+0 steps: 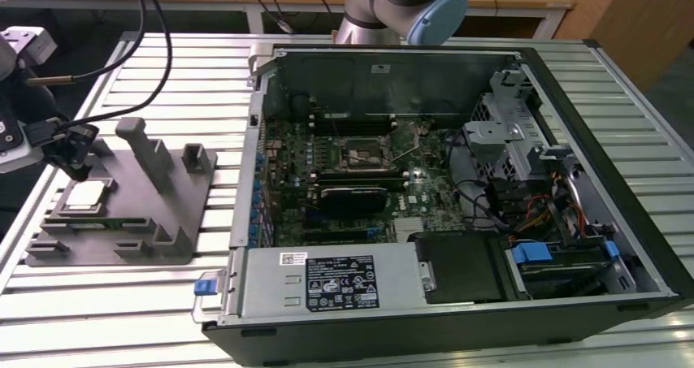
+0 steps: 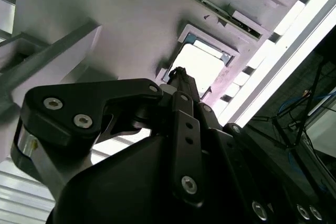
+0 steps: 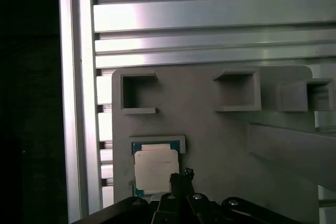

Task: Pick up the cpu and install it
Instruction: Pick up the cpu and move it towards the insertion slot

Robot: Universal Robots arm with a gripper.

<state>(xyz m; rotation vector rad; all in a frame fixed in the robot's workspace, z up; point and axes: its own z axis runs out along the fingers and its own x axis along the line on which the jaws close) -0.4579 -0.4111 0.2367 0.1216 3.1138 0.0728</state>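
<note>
We see a slatted metal desk point(image 1: 162, 67) with an open computer case point(image 1: 391, 77) lying on its side, taking up the middle of the exterior view and its right. Inside the case a green motherboard point(image 1: 425, 188) faces up, with a square black socket point(image 1: 363, 151) near its centre. A power supply point(image 1: 325, 283) sits along the near edge of the case.

On the exterior view's left, well apart from the socket, a grey holder point(image 1: 162, 222) rests on the desk beside the case. The cpu point(image 1: 87, 195) lies flat in a shallow square recess of this holder, silver top up. A narrow green memory stick point(image 1: 106, 220) lies in the holder just on the near side of the cpu.

The black end effector point(image 1: 80, 173) hangs just above the far left edge of the cpu. We cannot tell whether it touches the chip. Its fingertips look clenched together and grasp nothing.

In the first wrist view, the cpu point(image 3: 155, 167) sits in its recess in the holder point(image 3: 210, 129), with the end effector point(image 3: 182, 174) at the chip's edge. In the second wrist view, the end effector point(image 2: 178, 72) points at the bright cpu point(image 2: 206, 62).
</note>
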